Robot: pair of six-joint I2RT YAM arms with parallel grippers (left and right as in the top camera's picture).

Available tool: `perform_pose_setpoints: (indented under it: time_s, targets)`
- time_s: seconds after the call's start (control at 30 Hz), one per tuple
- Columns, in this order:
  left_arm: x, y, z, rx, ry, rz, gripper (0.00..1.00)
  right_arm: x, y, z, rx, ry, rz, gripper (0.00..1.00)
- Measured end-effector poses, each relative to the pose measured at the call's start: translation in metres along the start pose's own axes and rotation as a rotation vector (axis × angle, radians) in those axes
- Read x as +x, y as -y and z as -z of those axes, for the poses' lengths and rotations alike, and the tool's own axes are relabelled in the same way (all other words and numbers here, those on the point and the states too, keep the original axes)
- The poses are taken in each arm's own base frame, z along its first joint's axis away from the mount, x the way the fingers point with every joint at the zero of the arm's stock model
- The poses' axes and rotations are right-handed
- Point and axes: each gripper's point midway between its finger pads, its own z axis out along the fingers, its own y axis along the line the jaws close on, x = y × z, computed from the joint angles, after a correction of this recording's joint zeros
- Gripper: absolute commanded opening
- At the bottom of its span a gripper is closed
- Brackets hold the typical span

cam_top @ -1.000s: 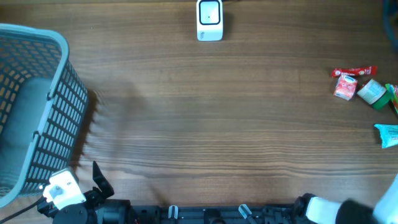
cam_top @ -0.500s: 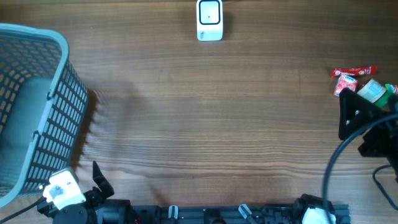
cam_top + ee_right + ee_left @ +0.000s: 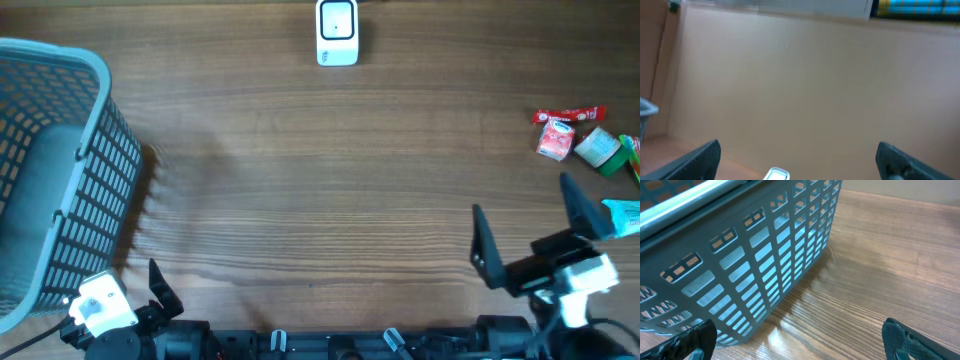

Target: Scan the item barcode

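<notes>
At 9 o'clock in the overhead view you get the grey basket [image 3: 60, 170], cut off by the left edge. The left gripper [image 3: 800, 342] sits at 7 o'clock by the near table edge, just beside the basket's near corner. Overhead shows only one of its fingers. The left wrist view shows both tips, spread wide, with basket wall and wood between them and no hold on anything. That view also gives you the basket's slotted wall close up at 10 o'clock, but no scanner and no items.

The white scanner [image 3: 337, 32] stands at 12 o'clock, close to the far edge. A broad stretch of bare table [image 3: 320, 180] runs from the basket across to the right side.

The right gripper [image 3: 530, 235] is at 4 o'clock, jaws as wide as the left's and gripping nothing. Its outer finger is just beside the teal packet [image 3: 622, 215], which the right edge cuts off.

The items to scan are clustered at 3 o'clock: the red packet [image 3: 568, 115], the red-and-white carton [image 3: 554, 140], the white-and-green tub [image 3: 598, 147], and a green item [image 3: 630, 155] half out of frame. They lie tight together, hard by the right edge. You can't read any barcode.

The right wrist view is blurred. It faces a plain wall [image 3: 790, 85] and catches the scanner's top at 6 o'clock and a sliver of basket at 9 o'clock.
</notes>
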Motion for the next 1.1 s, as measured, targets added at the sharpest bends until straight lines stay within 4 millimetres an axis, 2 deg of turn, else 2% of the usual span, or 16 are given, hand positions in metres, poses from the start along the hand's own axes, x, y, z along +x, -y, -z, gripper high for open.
perform_pose_setpoints:
  time_s: [0.03,0.07,0.13,0.33,0.4,0.43,0.5,1.1]
  targets:
    - [0.000,0.000,0.000,0.000,0.000,0.000,1.00,0.022,-0.003,0.004,-0.001,-0.002,0.000,1.00]
    - [0.000,0.000,0.000,0.000,0.000,0.000,1.00,0.032,-0.003,0.003,0.000,0.002,0.000,1.00]
    - [0.000,0.000,0.000,0.000,0.000,0.000,1.00,0.065,0.000,0.001,0.018,-0.039,-0.035,1.00]
    - [0.000,0.000,0.000,0.000,0.000,0.000,1.00,0.176,0.006,0.014,0.116,-0.252,-0.189,1.00]
    - [0.000,0.000,0.000,0.000,0.000,0.000,1.00,0.199,0.010,0.021,0.166,-0.307,-0.240,1.00]
    - [0.000,0.000,0.000,0.000,0.000,0.000,1.00,0.217,0.015,0.028,0.227,-0.371,-0.298,1.00]
    - [0.000,0.000,0.000,0.000,0.000,0.000,1.00,0.233,0.020,0.037,0.288,-0.430,-0.343,1.00]
    - [0.000,0.000,0.000,0.000,0.000,0.000,1.00,0.235,0.025,0.039,0.326,-0.436,-0.342,1.00]
